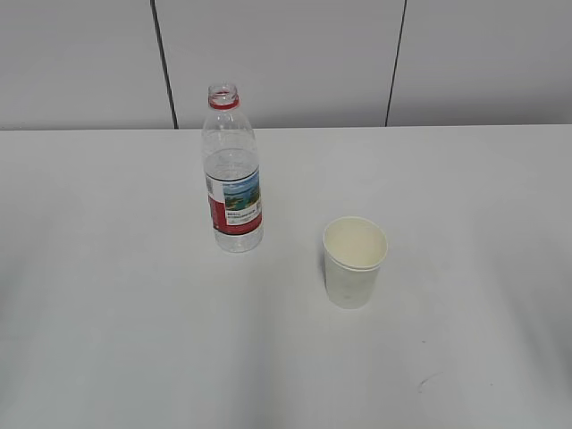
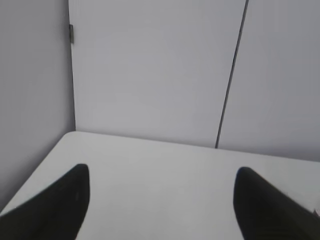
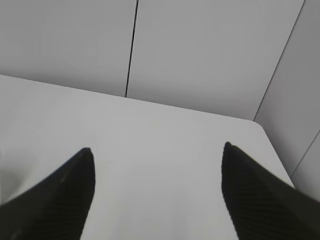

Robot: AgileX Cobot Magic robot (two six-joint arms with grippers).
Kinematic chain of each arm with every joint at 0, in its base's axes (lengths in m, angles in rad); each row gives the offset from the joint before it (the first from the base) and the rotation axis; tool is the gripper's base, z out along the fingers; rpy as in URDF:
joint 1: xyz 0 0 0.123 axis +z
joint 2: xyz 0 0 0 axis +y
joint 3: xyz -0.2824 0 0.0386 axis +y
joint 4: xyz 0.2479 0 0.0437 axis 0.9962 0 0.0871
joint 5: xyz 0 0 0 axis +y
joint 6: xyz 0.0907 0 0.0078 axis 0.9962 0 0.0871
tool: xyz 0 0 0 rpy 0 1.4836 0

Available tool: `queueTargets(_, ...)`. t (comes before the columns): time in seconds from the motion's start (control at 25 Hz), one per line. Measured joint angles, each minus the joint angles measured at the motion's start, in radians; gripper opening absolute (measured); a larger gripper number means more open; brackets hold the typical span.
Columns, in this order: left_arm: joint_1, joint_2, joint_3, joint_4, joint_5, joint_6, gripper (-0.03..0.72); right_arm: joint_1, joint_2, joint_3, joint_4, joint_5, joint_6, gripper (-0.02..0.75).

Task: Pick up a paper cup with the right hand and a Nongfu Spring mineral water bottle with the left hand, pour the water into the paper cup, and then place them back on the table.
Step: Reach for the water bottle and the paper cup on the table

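Note:
The Nongfu Spring mineral water bottle (image 1: pixel 233 174) stands upright on the white table (image 1: pixel 116 295), uncapped, with a red neck ring and a red-and-white label. The off-white paper cup (image 1: pixel 354 261) stands upright to its right and nearer me, apart from it. Neither arm shows in the exterior view. In the left wrist view my left gripper (image 2: pixel 162 172) is open and empty over bare table. In the right wrist view my right gripper (image 3: pixel 157 150) is open and empty over bare table. The left wrist view shows only a sliver of the bottle, and the right only a sliver of the cup.
Grey wall panels (image 1: pixel 286 54) stand behind the table's far edge. The left wrist view shows the table's far left corner (image 2: pixel 72 134). The right wrist view shows its far right corner (image 3: pixel 257 122). A faint scuff mark (image 1: pixel 427 380) lies front right.

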Motion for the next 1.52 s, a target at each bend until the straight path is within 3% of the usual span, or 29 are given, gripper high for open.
queueTargets(0.6, 0.0, 0.266, 0.0, 0.041, -0.227, 0.0, 0.522, 0.031, 0.355, 0.0, -0.042, -0.292, 0.005, 0.581)
queueTargets(0.8, -0.007, 0.326, 0.0, 0.053, -0.274, 0.0, 0.52, 0.031, 0.455, 0.0, -0.149, -0.393, 0.102, 0.581)
queueTargets(1.0, -0.091, 0.414, 0.0, 0.082, -0.322, 0.0, 0.52, 0.031, 0.546, -0.016, -0.276, -0.448, 0.189, 0.581)
queueTargets(1.52, -0.289, 0.796, 0.0, 0.1, -0.663, 0.0, 0.519, 0.031, 0.753, -0.059, -0.341, -0.622, 0.246, 0.581)
